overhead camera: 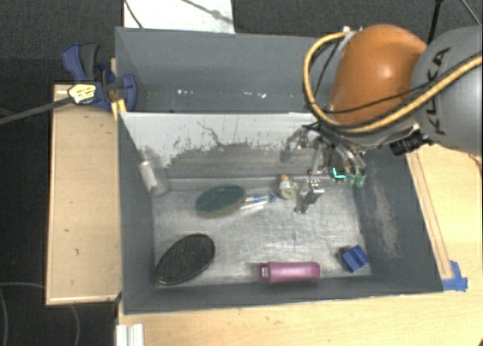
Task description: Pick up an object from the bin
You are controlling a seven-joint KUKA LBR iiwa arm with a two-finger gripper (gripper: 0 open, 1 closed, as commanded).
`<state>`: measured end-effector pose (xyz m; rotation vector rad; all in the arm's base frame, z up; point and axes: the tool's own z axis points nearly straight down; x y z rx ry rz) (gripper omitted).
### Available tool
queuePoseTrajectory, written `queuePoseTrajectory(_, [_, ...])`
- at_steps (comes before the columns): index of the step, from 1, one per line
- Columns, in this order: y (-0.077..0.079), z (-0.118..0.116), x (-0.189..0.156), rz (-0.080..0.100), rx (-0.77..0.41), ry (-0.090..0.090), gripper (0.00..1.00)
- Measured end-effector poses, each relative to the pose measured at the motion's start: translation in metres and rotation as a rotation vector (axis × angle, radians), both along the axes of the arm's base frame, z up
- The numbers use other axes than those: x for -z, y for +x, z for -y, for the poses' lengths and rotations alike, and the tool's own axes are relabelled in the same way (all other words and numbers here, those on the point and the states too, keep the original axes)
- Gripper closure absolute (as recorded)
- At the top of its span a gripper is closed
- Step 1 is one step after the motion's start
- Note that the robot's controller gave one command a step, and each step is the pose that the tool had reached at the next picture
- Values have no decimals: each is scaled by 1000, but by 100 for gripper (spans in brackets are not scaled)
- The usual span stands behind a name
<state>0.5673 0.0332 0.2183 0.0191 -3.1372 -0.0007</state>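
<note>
My gripper [305, 199] hangs low in the middle-right part of the bin, under the orange cover. Just to its left lies a small round gold-and-white thing [286, 188], close to the gripper's tip; whether they touch I cannot tell. Further left rests a dark green oval brush [219, 199], its clear handle pointing right toward the gripper. Nothing is visibly held.
A black oval pad [186, 257] lies at the front left. A magenta tube [290, 270] rests along the front wall, with a small blue block [352, 258] to its right. A grey cylinder [149, 175] leans in the back left corner.
</note>
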Motion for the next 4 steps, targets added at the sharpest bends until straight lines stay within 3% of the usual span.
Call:
queuePoseTrajectory(1, [26, -40, 31, 9, -76, 2, 0])
queuePoseTrajectory(2, [28, -61, 147, 13, -173, 2, 0])
queuePoseTrajectory(3, [30, -60, 143, 20, -168, 2, 100])
queuePoseTrajectory(4, [3, -37, -46, 16, -294, 0, 100])
